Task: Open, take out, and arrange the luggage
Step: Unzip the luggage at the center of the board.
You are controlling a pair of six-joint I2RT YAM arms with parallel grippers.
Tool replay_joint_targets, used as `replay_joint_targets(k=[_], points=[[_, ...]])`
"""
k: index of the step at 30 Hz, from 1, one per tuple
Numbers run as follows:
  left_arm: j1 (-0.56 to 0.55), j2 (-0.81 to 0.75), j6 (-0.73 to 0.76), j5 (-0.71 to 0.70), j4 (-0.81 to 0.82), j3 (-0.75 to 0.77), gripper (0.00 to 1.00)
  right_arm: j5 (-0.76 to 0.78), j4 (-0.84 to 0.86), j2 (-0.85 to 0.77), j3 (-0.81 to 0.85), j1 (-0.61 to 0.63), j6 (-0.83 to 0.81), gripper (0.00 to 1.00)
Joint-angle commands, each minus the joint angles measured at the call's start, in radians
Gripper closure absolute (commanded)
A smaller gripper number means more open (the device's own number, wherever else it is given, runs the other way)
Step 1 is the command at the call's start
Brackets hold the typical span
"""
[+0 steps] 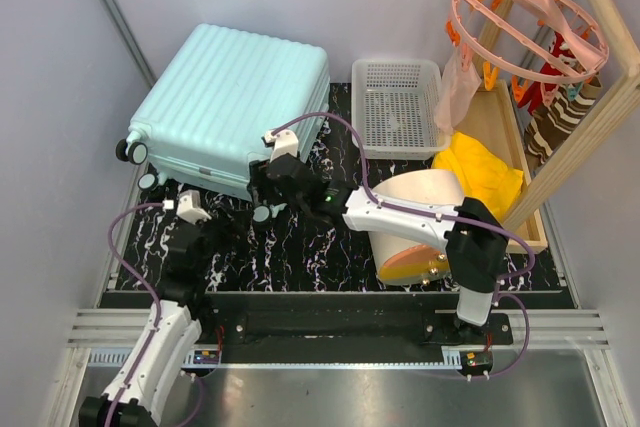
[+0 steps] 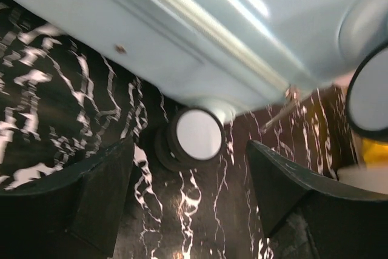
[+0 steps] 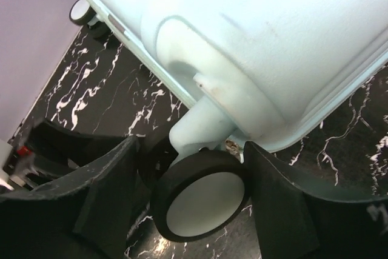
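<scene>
1. The luggage [image 1: 235, 97] is pictured closed, far left on the mat [image 1: 300, 237].
2. The left gripper [image 2: 189, 192] and right gripper [image 3: 191, 174] are spread at its wheels [image 3: 203, 204].
3. A swivelling wheel may be squeezed out sideways.

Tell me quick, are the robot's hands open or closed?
Left gripper: open, holding nothing.
Right gripper: open, fingers either side of a luggage wheel.

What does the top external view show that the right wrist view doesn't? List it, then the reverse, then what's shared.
Top only: the white basket, yellow cloth and pink hanger. Right wrist only: a close look at the wheel between the right gripper's fingers. Both: the luggage, closed, on the black marbled mat.
</scene>
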Motion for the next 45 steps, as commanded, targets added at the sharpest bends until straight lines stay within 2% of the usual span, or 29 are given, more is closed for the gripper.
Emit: replay_joint_targets(k=[1,2,4,5,7,9,13,19,23,29,37,45], points=[[-0.048,0.028,0.021,0.068,0.198,-0.031,0.23,0.097,-0.014,-0.006,0.044,0.003,-0.009,0.35],[-0.065,0.034,0.032,0.078,0.218,-0.034,0.23,0.102,-0.016,-0.012,0.044,0.005,-0.018,0.46],[-0.086,0.054,0.061,0.098,0.283,-0.048,0.23,0.106,-0.016,-0.026,0.042,0.005,-0.027,0.58],[-0.108,0.062,0.069,0.106,0.31,-0.055,0.23,0.111,-0.014,-0.032,0.039,0.003,-0.035,0.7],[-0.129,0.088,0.084,0.12,0.393,-0.075,0.23,0.123,-0.014,-0.054,0.027,0.005,-0.041,0.81],[-0.161,0.137,0.089,0.129,0.479,-0.086,0.23,0.128,-0.013,-0.075,0.018,0.005,-0.046,0.88],[-0.229,0.271,0.083,0.149,0.642,-0.081,0.23,0.113,-0.01,-0.092,0.011,0.005,-0.04,0.89],[-0.254,0.511,0.107,0.152,0.735,-0.02,0.28,0.094,-0.006,-0.1,0.005,0.003,-0.037,0.9],[-0.258,0.548,0.107,0.154,0.826,-0.012,0.33,0.09,0.003,-0.112,-0.008,0.005,-0.038,0.9],[-0.267,0.556,0.135,0.117,0.812,0.029,0.33,0.093,0.009,-0.117,-0.016,0.003,-0.043,0.91],[-0.267,0.68,0.135,0.066,0.88,0.049,0.46,0.08,0.014,-0.121,-0.021,0.005,-0.044,0.91],[-0.267,0.74,0.13,0.08,0.95,0.084,0.49,0.076,0.021,-0.127,-0.033,0.005,-0.044,0.91]])
